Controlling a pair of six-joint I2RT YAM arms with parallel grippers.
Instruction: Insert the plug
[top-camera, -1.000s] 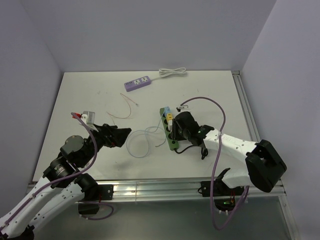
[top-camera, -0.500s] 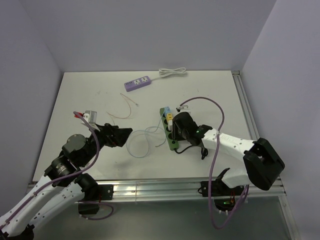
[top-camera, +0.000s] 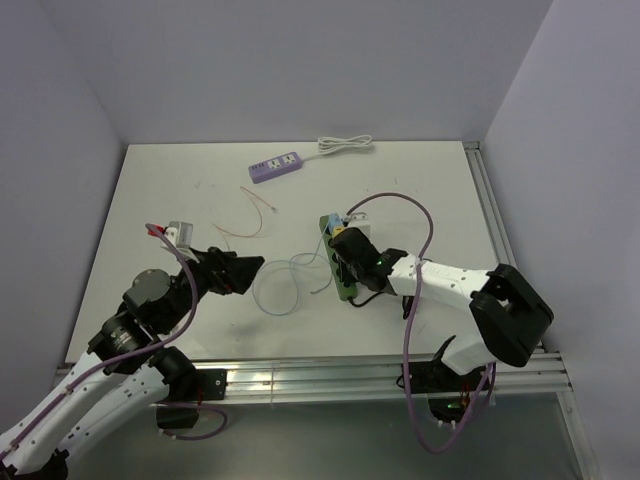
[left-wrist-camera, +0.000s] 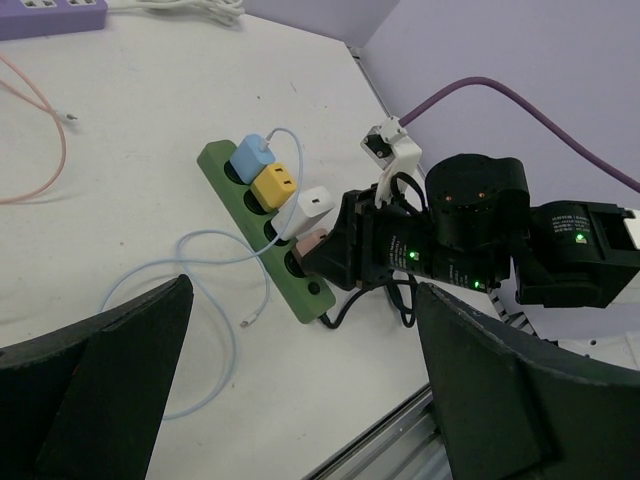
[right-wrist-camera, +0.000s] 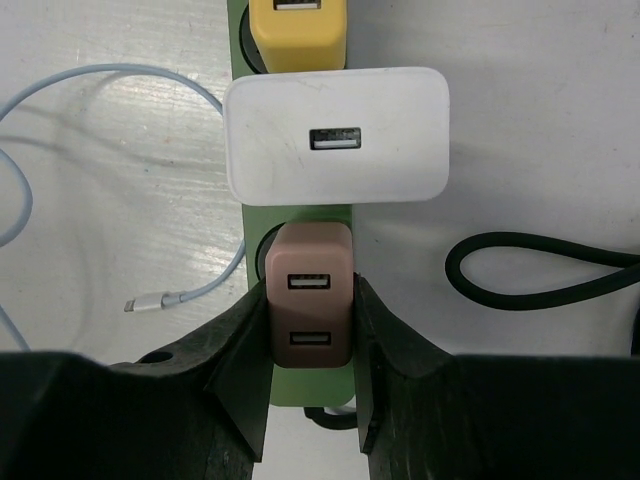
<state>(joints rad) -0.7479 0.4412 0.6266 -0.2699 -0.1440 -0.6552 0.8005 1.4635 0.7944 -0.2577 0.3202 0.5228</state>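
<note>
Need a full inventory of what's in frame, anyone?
green power strip: 1, green, mid-table
blue charger: 1, blue, far end of the green strip
yellow charger: 1, yellow, next along
white charger: 1, white, next along
pink charger: 1, pink, over the socket after the white one, gripped
blue cable: 1, light blue, looped left of the strip
black cord: 1, black, right of the strip
purple power strip: 1, purple, far edge
white cord: 1, white, bundled beside it
pink wire: 1, pink, loose mid-left
table: 1, white
left claw: open, empty
right claw: shut on the pink charger
</note>
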